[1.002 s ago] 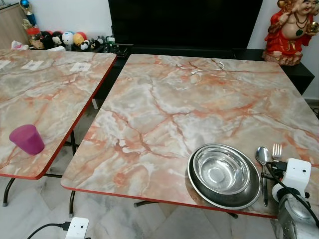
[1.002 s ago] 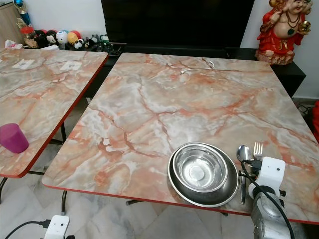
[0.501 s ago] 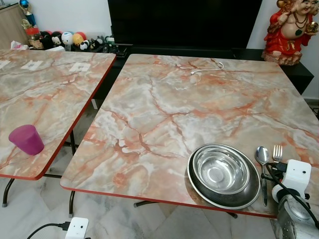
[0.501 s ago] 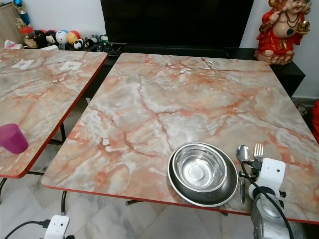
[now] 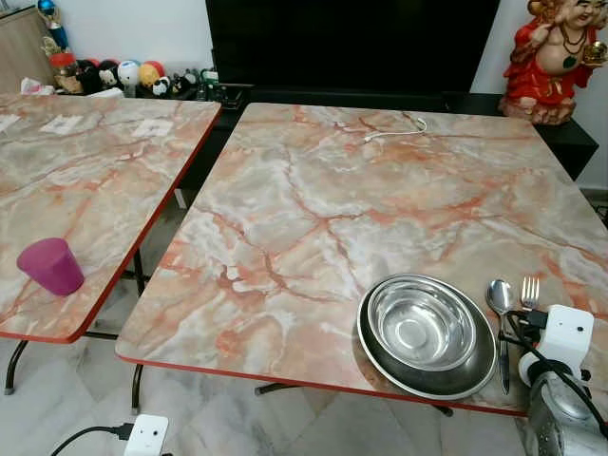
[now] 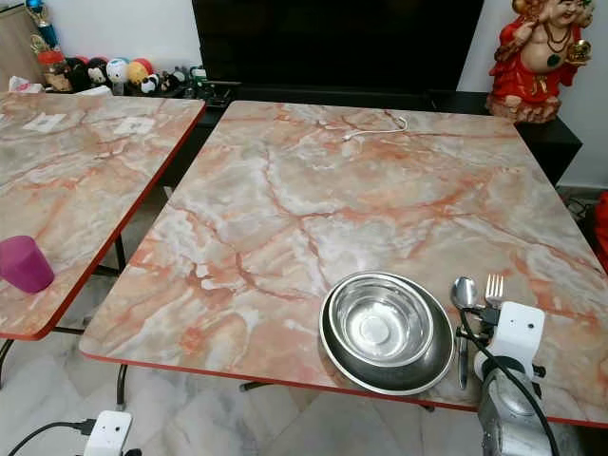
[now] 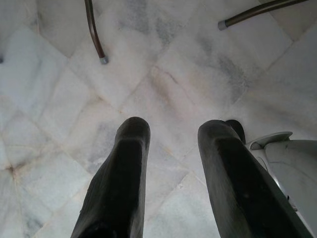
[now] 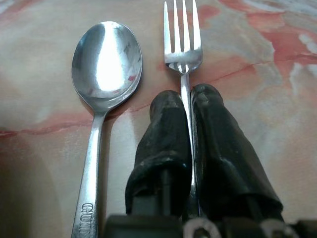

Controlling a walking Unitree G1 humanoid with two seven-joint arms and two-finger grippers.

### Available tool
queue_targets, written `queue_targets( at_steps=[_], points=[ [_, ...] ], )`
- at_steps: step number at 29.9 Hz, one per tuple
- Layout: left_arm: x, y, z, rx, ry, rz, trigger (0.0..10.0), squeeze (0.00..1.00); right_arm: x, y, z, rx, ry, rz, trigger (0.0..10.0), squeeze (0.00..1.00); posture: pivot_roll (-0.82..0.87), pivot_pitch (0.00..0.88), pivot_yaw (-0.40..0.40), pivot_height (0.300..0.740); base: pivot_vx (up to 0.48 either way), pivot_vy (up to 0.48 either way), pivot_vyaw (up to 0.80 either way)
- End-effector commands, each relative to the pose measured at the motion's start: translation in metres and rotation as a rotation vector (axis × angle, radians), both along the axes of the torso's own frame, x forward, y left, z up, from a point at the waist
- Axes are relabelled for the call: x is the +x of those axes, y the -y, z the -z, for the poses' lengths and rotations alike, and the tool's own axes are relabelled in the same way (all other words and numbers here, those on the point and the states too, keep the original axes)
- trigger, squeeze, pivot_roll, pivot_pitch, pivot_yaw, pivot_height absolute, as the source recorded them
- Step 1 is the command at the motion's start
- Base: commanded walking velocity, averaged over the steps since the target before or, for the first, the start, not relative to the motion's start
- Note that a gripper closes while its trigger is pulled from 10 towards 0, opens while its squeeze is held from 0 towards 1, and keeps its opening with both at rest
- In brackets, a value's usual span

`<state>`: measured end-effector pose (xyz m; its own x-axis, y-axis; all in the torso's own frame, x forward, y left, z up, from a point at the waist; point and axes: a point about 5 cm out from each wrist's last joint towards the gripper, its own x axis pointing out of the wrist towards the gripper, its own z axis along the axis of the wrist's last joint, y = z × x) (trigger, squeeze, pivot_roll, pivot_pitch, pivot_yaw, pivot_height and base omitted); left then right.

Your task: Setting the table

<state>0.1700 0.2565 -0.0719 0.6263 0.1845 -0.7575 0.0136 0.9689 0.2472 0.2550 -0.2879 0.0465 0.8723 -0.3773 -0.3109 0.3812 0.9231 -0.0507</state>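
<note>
A steel bowl (image 5: 422,325) sits inside a steel plate (image 5: 478,372) near the front edge of the marble table (image 5: 313,209). Just right of them a spoon (image 5: 501,302) and a fork (image 5: 528,288) lie side by side. My right gripper (image 8: 185,96) is shut on the fork's (image 8: 182,44) handle, low against the tabletop, with the spoon (image 8: 105,62) beside it. My left gripper (image 7: 173,134) hangs open over the white floor tiles, holding nothing.
A second marble table (image 5: 85,180) stands to the left with a purple cup (image 5: 51,266) near its front edge. A white cable (image 5: 394,129) lies at the far side of the main table. A red statue (image 5: 556,59) and a black TV (image 5: 351,43) are behind.
</note>
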Motion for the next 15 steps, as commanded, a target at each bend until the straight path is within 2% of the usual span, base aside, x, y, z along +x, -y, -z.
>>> queue_targets(
  at_steps=[1, 6, 7, 8, 9, 15],
  points=[
    [-0.0086, -0.0061, 0.0025, 0.011, -0.036, -0.017, 10.0, 0.00, 0.0012, 0.0029, -0.0013, 0.002, 0.007, 0.009, 10.0, 0.97, 0.12, 0.027, -0.001, 0.740, 0.000, 0.000, 0.00],
    [-0.0085, -0.0063, 0.0023, 0.011, -0.034, -0.016, 10.0, 0.00, 0.0013, 0.0030, -0.0015, -0.001, 0.007, 0.011, 10.0, 0.96, 0.12, 0.027, -0.001, 0.740, 0.000, 0.000, 0.00],
    [-0.0084, -0.0064, 0.0023, 0.010, -0.034, -0.017, 10.0, 0.00, 0.0013, 0.0032, -0.0016, -0.003, 0.007, 0.012, 10.0, 0.58, 0.12, 0.027, -0.001, 0.740, 0.000, 0.000, 0.00],
    [-0.0083, -0.0064, 0.0022, 0.010, -0.033, -0.017, 10.0, 0.00, 0.0013, 0.0033, -0.0017, -0.004, 0.008, 0.013, 10.0, 0.58, 0.12, 0.027, -0.001, 0.740, 0.000, 0.000, 0.00],
    [-0.0082, -0.0064, 0.0021, 0.010, -0.033, -0.016, 10.0, 0.00, 0.0015, 0.0038, -0.0023, -0.007, 0.010, 0.015, 10.0, 0.00, 0.12, 0.027, -0.001, 0.740, 0.000, 0.000, 0.00],
    [-0.0068, -0.0060, 0.0016, 0.009, -0.029, -0.015, 10.0, 0.00, 0.0028, 0.0044, -0.0060, -0.016, 0.027, 0.019, 10.0, 0.00, 0.12, 0.027, -0.001, 0.740, 0.000, 0.000, 0.00]
  ],
)
